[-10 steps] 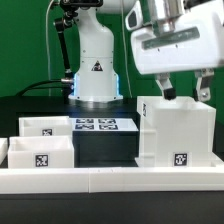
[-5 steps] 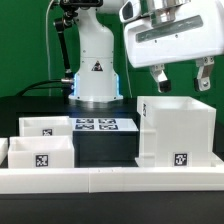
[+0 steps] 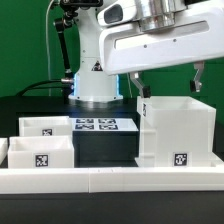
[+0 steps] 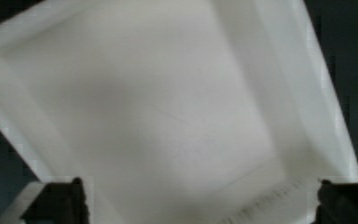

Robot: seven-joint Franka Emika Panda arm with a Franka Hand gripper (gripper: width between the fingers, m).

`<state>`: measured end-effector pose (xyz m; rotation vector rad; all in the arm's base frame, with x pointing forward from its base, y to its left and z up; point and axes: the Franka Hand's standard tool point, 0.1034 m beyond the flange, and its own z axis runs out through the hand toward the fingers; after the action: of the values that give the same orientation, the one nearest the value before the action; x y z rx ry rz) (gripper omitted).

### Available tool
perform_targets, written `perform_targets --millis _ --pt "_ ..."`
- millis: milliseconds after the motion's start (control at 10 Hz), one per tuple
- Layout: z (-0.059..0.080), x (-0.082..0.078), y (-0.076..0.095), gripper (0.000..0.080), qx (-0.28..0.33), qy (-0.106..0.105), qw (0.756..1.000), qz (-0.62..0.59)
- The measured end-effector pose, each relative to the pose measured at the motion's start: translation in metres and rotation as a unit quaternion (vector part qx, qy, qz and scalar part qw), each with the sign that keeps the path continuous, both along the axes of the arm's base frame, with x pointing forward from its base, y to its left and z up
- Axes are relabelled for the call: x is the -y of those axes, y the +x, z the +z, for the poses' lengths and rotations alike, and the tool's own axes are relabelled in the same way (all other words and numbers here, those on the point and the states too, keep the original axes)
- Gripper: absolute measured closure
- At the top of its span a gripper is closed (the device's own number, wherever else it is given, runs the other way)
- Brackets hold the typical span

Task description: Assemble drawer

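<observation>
**Wide fingers over the upright white drawer box**

The large white open-topped plastic box has flat, matte, square-cornered walls and a black-and-white tag low on its front face. It stands upright on the dark desk at the exterior view's right, with its opening facing straight up. Its left wall is just beside a black block, and a long white rail runs in front of it.

In the wrist view the smooth, pale cavity fills the frame. Which way its long axis runs I cannot tell.

The glossy white two-finger gripper hangs above the box. Its dark fingers are spread wide, though not as wide as the box, and hold nothing.

The marker board lies flat on top of the block.
</observation>
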<state>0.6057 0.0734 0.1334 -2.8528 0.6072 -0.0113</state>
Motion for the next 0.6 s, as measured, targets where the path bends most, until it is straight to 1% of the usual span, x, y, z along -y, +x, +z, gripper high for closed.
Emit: perform_targets --millis 200,300,400,500,600 --pt "-0.001 0.0 0.0 0.015 0.012 -0.003 0.998 0.057" --pt "0.0 0.004 -0.001 0.015 0.021 -0.008 0.994 0.108" --pt "0.002 0.02 -0.011 0.015 0.02 -0.013 0.986 0.163" --pt "0.004 0.035 -0.022 0.015 0.018 -0.021 0.985 0.17" --pt "0.004 0.045 -0.032 0.015 0.019 -0.025 0.985 0.171"
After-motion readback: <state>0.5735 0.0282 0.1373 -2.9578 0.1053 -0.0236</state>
